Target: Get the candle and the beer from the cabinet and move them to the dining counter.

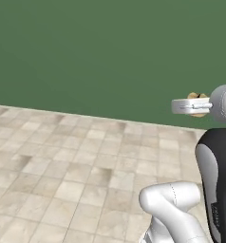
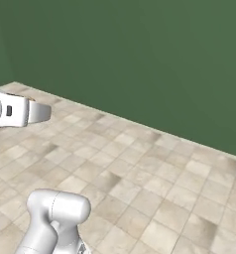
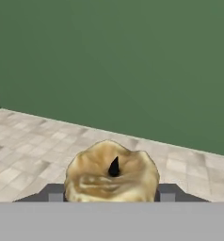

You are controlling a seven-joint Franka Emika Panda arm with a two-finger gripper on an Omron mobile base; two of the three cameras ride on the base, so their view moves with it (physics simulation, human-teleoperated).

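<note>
Candle [image 3: 112,177]: one, squat, golden-brown, dark wick upright at centre. It sits between the two dark finger tips [image 3: 166,193], one pressed to each flank, so the gripper [image 3: 112,194] is clamped on the candle's body. From the left base view a sliver of the candle [image 1: 197,97] shows at the end of the hand, carried in the air well above the floor.

Handling, as judged: small and light, stiff enough to take a side grip. The surface looks smooth or waxy, so it may slip or turn if the hold is loose. The rim looks irregular. The widest part of the body is the best place to hold, and that is where the fingers are now. Keep the wick pointing up.

Count: one candle, one gripper [image 2: 40,112].

Around it: tiled floor [image 1: 62,166], beige, and a plain green wall [image 2: 140,59] beyond.
</note>
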